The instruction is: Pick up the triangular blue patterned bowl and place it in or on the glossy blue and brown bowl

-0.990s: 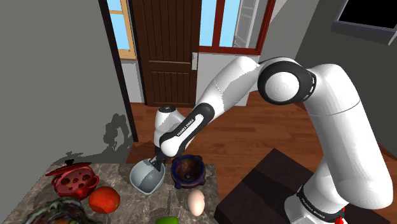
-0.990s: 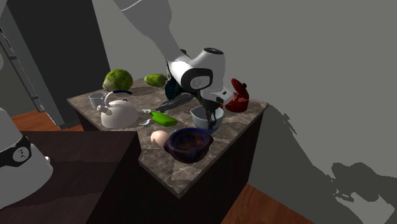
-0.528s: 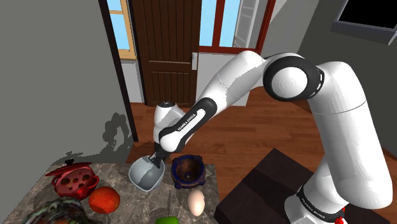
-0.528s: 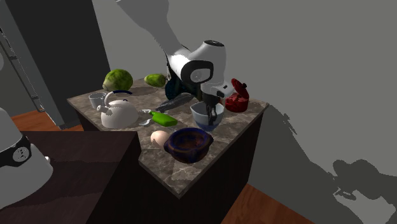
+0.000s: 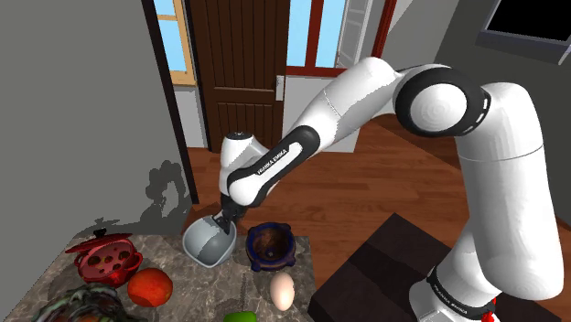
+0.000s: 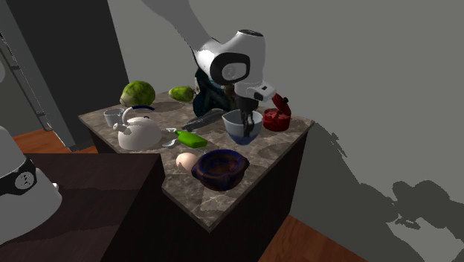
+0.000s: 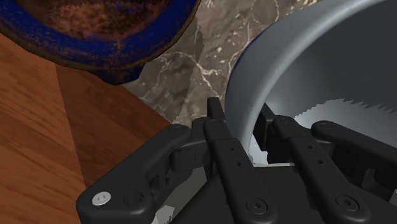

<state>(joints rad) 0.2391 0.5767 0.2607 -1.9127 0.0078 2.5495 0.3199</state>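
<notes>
triangular bowl (image 5: 203, 247) over counter (image 5: 206, 295), beside second bowl (image 5: 269, 247), egg (image 5: 283, 291) near

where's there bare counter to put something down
Bare marble lies between the blue bowl, the red pot and the counter edge, beside the grey bowl that the gripper holds. Crowded around the kettle, egg and green thing.

I'm watching my arm (image 5: 366, 91) on the shoulder feed: fat glossy white shells broken by dark rounded joints (image 5: 437, 102), and a black band on the forearm around a white strip with dark FRANKA EMIKA lettering (image 5: 272, 165). On the wrist feed the gripper (image 7: 240, 111) is black all over, its blocky fingers (image 7: 219, 137) fixed with dark round bolts (image 7: 256, 205). One silver screw (image 7: 100, 198) glints on the housing.
</notes>
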